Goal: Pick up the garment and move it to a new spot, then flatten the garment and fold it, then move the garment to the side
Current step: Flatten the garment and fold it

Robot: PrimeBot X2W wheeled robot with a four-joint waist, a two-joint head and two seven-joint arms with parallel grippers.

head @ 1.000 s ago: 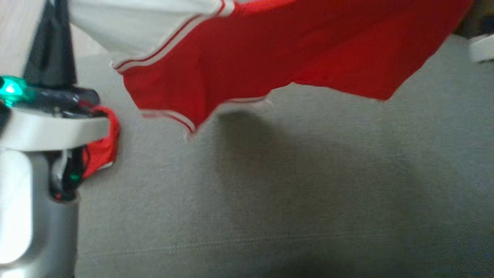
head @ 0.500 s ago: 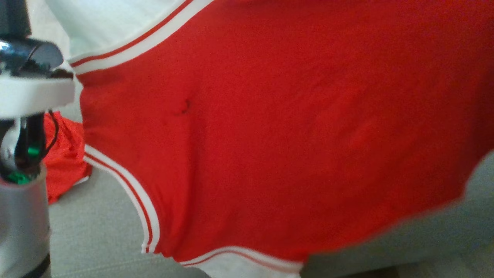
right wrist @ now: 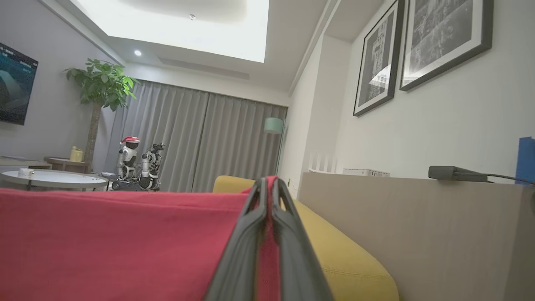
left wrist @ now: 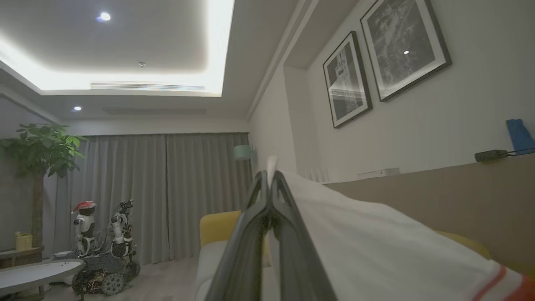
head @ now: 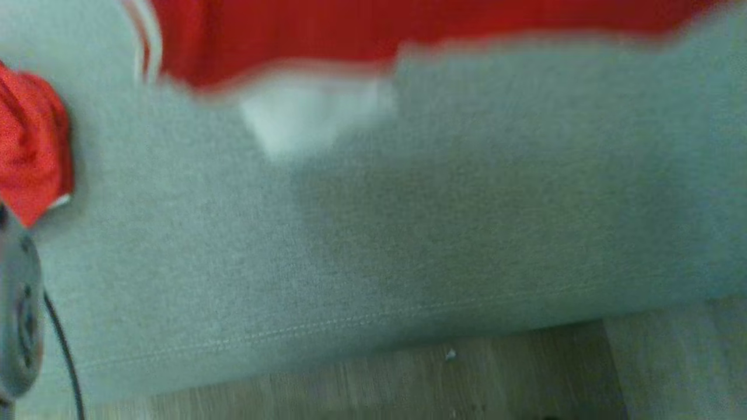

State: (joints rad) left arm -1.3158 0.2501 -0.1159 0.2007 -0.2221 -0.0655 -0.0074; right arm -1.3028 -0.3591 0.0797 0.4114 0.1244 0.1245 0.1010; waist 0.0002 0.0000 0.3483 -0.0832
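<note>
Garment point(head: 350, 29) is a red-and-white jersey-type thing hanging across the top of my head view above the grey cushion point(head: 408, 233), and I'd guess it's light, floppy and a bit slick, so gripping the edges at two spread-out corners looks like the way to go. My left gripper point(left wrist: 271, 180) is pinched tight on the white part, right gripper point(right wrist: 270, 184) pinched tight on the red edge.

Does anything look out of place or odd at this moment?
One oddity: a crumpled red cloth lies bunched on the grey cushion at the head view's left edge, apart from the garment that the left gripper and right gripper hold pinched. The head view is blurred, so finer detail is unclear.
</note>
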